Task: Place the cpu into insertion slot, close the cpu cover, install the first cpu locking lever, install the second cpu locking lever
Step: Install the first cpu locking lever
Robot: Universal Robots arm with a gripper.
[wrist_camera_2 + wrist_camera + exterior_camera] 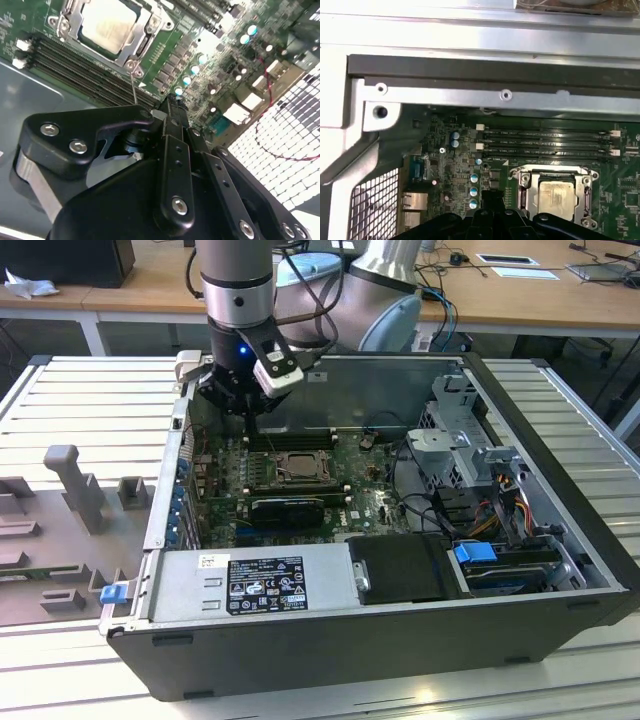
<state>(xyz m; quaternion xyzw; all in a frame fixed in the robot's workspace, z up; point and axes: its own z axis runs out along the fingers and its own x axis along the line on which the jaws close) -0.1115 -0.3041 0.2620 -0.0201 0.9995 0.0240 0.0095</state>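
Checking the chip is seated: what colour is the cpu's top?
Pale silver-beige; the cpu shows best in the second wrist view.

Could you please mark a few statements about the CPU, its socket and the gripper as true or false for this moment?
1. The cpu lies in the insertion slot. True.
2. The cpu cover stands raised, clear of the chip. False: it lies flat around the chip.
3. The gripper holds the chip. False: the chip sits in the socket, apart from the gripper.
4. The memory slots run alongside the socket. True.
5. The gripper hangs beside the socket, not directly above it. True.
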